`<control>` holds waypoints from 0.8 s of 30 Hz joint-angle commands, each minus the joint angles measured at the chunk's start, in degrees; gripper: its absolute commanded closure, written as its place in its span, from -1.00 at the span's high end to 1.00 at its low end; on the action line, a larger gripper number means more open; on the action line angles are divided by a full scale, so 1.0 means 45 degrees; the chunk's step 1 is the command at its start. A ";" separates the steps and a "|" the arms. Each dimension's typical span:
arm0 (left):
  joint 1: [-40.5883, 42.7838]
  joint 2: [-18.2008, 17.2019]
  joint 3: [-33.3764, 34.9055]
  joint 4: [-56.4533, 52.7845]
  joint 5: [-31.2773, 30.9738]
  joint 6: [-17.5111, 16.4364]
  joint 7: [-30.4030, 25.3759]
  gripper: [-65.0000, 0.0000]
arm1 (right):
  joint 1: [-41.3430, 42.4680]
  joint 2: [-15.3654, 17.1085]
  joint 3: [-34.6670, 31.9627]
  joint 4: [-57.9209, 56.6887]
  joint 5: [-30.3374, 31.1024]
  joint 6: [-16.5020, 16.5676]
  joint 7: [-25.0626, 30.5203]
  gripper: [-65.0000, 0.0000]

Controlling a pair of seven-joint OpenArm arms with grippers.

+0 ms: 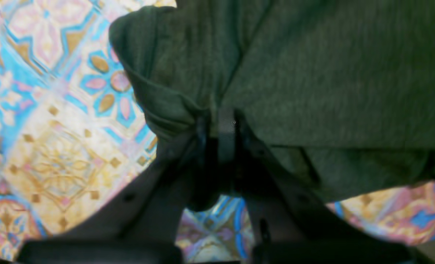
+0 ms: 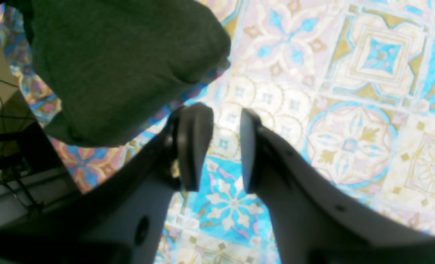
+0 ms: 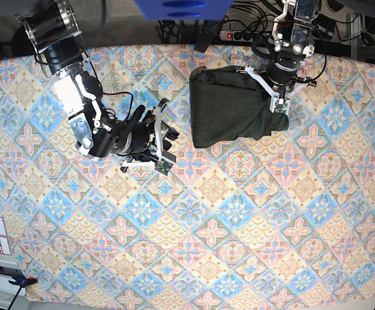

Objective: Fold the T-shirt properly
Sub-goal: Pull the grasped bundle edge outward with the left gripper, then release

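Observation:
The dark olive-green T-shirt lies folded into a rough rectangle at the back middle of the table. My left gripper is at the shirt's right edge, and in the left wrist view it is shut on a bunched fold of the fabric. My right gripper hangs over the cloth just left of the shirt, apart from it. In the right wrist view it is open and empty, with the shirt above and to the left of its fingers.
A tile-patterned cloth covers the table. Cables and a power strip lie beyond the back edge. The table's edge and dark stands show at the left of the right wrist view.

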 commanded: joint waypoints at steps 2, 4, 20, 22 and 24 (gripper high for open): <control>-0.0010 -0.0072 -0.0065 0.0245 -0.0370 0.0047 -0.0159 -1.00 | 0.0251 0.0041 0.0085 0.0179 0.0106 0.0068 0.0223 -0.47; -0.0030 -0.0072 -0.0065 0.0245 -0.0526 0.0047 -0.0159 -1.00 | 0.0251 0.0041 0.0085 0.0179 0.0106 0.0068 0.0223 -0.47; 0.0908 -0.0072 -0.0983 0.1710 -0.2089 0.0028 -0.0061 -0.71 | 0.0251 0.0021 -0.0032 0.0179 0.0106 0.0068 0.0204 -0.47; 0.1162 -0.0072 -0.1491 0.1710 -0.2695 0.0028 -0.0061 -0.59 | 0.0251 0.0021 -0.0032 0.0179 0.0106 0.0068 0.0184 -0.47; 0.1318 -0.0072 -0.1980 0.1671 -0.3164 0.0028 -0.0061 -0.48 | 0.0251 0.0021 -0.0032 0.0179 0.0106 0.0068 0.0184 -0.47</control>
